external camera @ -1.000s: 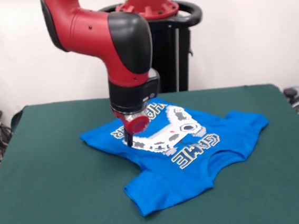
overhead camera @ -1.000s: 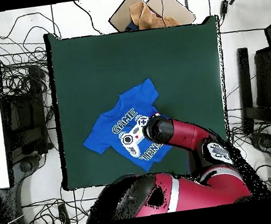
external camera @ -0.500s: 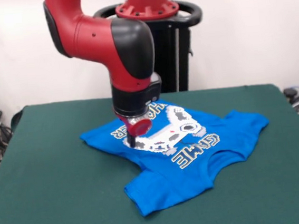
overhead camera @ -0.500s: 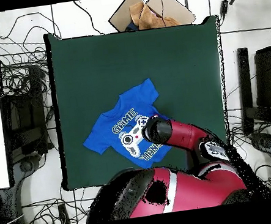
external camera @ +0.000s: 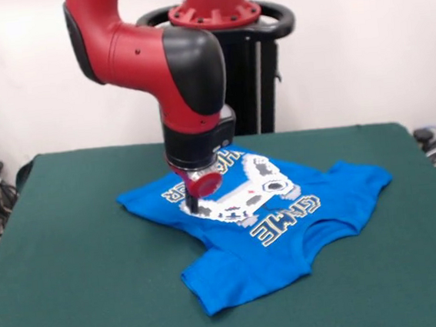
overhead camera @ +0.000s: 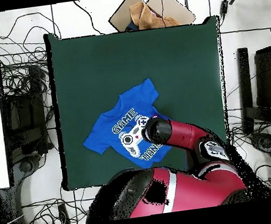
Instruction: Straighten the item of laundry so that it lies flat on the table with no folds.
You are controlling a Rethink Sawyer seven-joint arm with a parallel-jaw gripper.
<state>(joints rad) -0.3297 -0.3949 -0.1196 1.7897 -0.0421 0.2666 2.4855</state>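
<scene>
One blue T-shirt (external camera: 262, 225) lies on the green table (external camera: 75, 285), print side up, a little toward the robot's side of the middle in the overhead view (overhead camera: 125, 133). Its white controller print and "GAME" lettering read plainly in the front view, while the second word is partly hidden by the arm. The shirt is nearly flat: both sleeves are spread out, and the cloth shows only slight wrinkles.

The gripper (external camera: 193, 206) points straight down over the shirt, its dark tip at the controller print near the covered lettering; I cannot tell whether it touches the cloth or how it is set. From overhead the wrist (overhead camera: 158, 131) covers that same edge of the print.
</scene>
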